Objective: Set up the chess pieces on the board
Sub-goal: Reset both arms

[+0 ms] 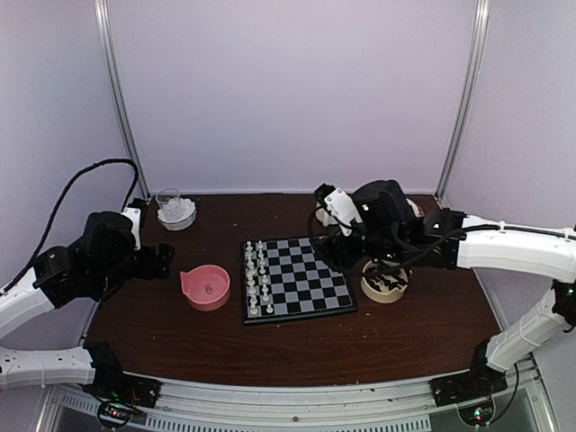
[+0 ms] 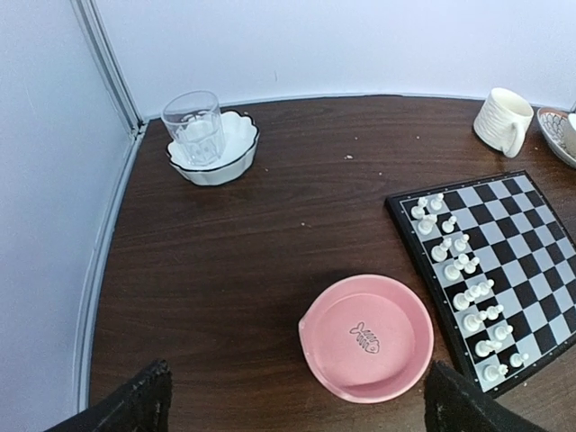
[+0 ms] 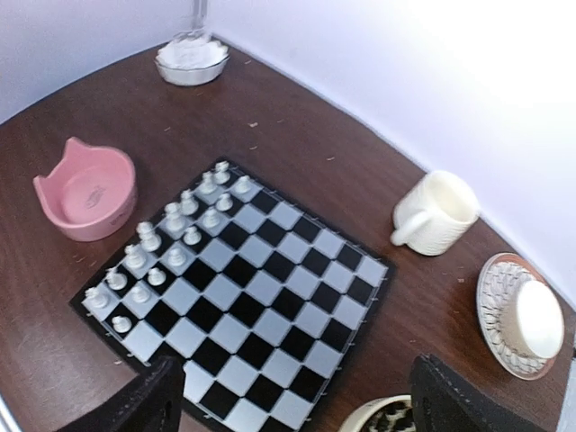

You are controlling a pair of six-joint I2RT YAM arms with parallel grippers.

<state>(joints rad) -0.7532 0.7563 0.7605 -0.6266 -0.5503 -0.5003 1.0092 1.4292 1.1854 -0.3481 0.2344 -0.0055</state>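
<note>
Glass in white bowl; black chess pieces in beige bowl; left gripper, right gripper jaws wide, empty.

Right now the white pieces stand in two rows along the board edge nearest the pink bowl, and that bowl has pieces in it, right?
No: the pink bowl is empty, as the left wrist view shows. The white pieces do stand in two rows along the board edge nearest it.
</note>
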